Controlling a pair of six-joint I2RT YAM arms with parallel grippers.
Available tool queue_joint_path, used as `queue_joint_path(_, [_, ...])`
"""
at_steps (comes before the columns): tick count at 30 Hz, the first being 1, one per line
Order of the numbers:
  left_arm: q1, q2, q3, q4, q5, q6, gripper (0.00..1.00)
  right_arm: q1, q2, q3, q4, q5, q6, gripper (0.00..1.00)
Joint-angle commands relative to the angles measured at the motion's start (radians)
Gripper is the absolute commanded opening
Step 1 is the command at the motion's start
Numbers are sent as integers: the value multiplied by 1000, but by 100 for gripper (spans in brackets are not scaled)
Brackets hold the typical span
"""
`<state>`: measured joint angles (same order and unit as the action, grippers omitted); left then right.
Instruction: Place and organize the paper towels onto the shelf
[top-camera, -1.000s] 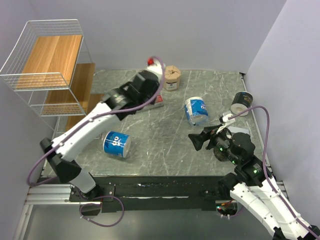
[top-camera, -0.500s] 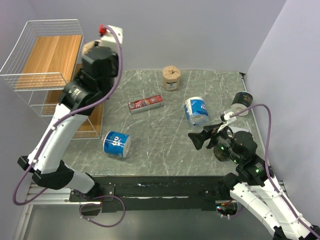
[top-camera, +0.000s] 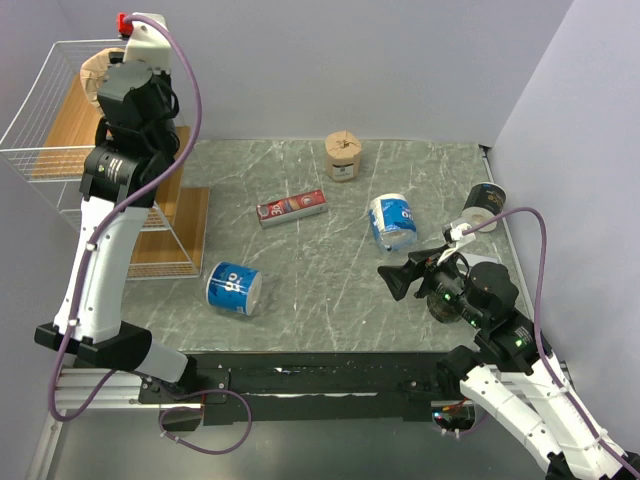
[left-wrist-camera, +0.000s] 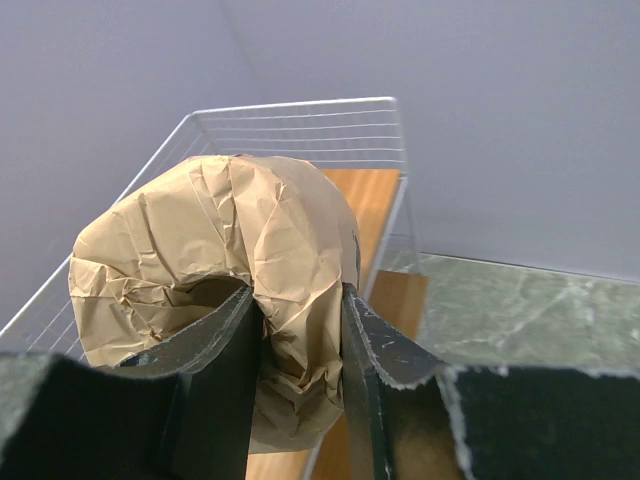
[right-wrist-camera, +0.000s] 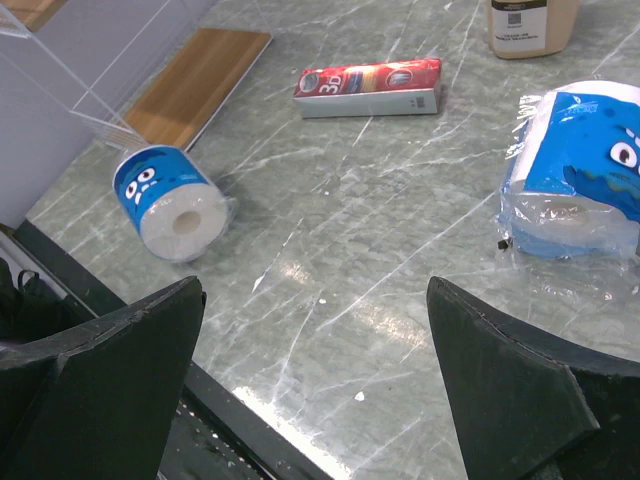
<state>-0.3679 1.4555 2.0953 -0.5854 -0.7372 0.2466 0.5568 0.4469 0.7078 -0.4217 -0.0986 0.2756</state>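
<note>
My left gripper (top-camera: 106, 84) is shut on a kraft-brown paper towel roll (top-camera: 94, 68) and holds it high over the top tier of the white wire shelf (top-camera: 40, 150). In the left wrist view the crumpled brown roll (left-wrist-camera: 220, 230) sits pinched in the gripper (left-wrist-camera: 298, 295), with the shelf's wire rim (left-wrist-camera: 300, 104) behind it. On the table are a second kraft roll (top-camera: 343, 155), two blue-and-white rolls (top-camera: 392, 220) (top-camera: 233, 288) and one dark roll (top-camera: 484, 205). My right gripper (top-camera: 396, 281) is open and empty above the table (right-wrist-camera: 312, 300), right of the near blue roll (right-wrist-camera: 170, 205).
A flat red box (top-camera: 291, 208) lies mid-table, also in the right wrist view (right-wrist-camera: 368, 87). The shelf's lowest wooden board (top-camera: 170, 225) reaches onto the table's left edge. Walls close off the back and right. The table's front rail (right-wrist-camera: 230, 420) runs along its near edge.
My left arm has swung from the back of the table to the left and upward, carrying the kraft roll over the shelf's top tier. The right arm has barely moved.
</note>
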Motion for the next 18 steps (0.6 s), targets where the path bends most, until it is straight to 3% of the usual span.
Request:
queue_joint_path(1, [67, 16, 37, 99, 87, -24, 35, 5, 6, 68, 4, -12, -7, 100])
queue_joint_path(10, [177, 92, 63, 128, 125, -26, 39, 5, 10, 85, -11, 4, -26, 99])
queue_joint_path(14, [233, 150, 165, 107, 171, -50, 41, 3, 22, 96, -9, -10, -16, 99])
queue_joint_path(18, [262, 190, 213, 113, 180, -32, 50, 5, 38, 113, -14, -10, -21, 100])
